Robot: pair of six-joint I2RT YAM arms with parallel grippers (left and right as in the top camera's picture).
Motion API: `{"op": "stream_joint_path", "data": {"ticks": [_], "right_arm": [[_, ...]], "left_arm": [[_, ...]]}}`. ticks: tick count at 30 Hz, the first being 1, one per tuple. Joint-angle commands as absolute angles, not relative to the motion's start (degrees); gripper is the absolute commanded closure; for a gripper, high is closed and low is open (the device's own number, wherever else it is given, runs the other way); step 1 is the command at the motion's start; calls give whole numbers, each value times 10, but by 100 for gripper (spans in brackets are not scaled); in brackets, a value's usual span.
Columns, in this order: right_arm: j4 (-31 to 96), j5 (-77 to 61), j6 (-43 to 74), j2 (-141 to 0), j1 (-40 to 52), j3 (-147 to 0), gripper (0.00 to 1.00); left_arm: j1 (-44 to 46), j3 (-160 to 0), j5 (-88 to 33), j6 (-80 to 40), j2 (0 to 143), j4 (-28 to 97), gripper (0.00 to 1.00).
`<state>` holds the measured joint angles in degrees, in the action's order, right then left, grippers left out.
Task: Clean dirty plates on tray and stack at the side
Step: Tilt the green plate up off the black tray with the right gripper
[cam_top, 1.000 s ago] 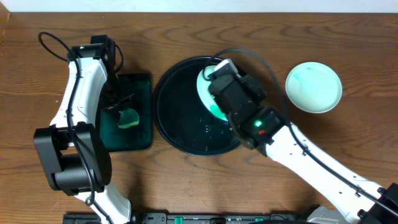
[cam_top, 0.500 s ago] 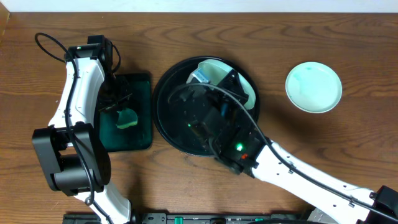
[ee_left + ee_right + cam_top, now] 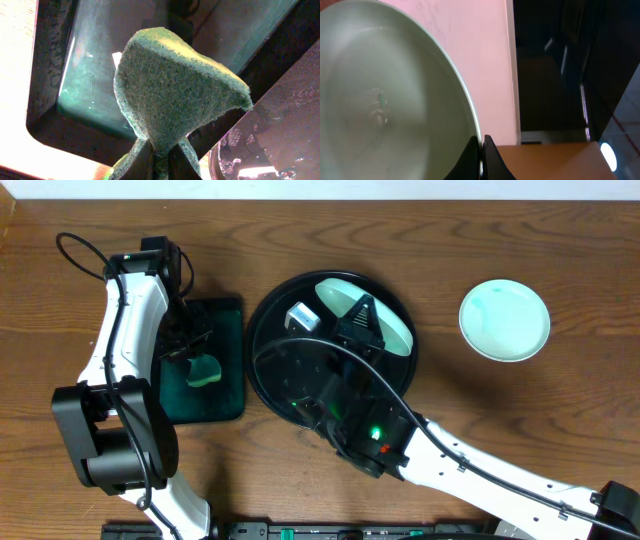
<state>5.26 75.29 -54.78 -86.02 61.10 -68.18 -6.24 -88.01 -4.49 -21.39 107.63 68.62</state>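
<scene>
Pale turquoise is what fills our right wrist view: a plate point(image 3: 385, 100) whose rim runs straight down into the right gripper point(image 3: 481, 150). The two fingers there are pinched on that rim with the plate's edge between them. The bowl of the plate spreads up and to the left of the jaws, with a faint greenish fleck near its middle. From overhead we see this plate point(image 3: 338, 292) tilted above the far part of the black tray point(image 3: 255, 350), with the right gripper point(image 3: 362, 315) dark across its face. We cannot tell whether the plate's far edge touches the tray. A second plate point(image 3: 505, 320) lies flat on the wooden table point(image 3: 400, 230), well apart from these jaws and outside the black tray.

The left gripper point(image 3: 160, 155) is squeezed on the pinched-in middle of a green sponge point(image 3: 175, 95). The sponge fans out wide just beyond the fingertips, its rough face turned towards the camera. Past the sponge, beyond the jaws, lies the glossy floor of a rectangular green tray point(image 3: 85, 90). Overhead, the sponge point(image 3: 205, 370) hangs over that green tray point(image 3: 225, 330), which sits just beside the black tray.
</scene>
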Motion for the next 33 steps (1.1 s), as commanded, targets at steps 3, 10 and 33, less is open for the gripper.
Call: {"op": "stream_joint_path", "data": {"ticks": [3, 10, 33], "right_arm": [[71, 763, -455, -851, 602, -682, 99], [97, 786, -435, -860, 595, -682, 99], [38, 817, -448, -868, 621, -683, 99]], "left_arm": [[-65, -885, -39, -219, 1075, 689, 93], [-65, -884, -49, -219, 1075, 690, 93], [-66, -884, -27, -219, 1078, 663, 93]]}}
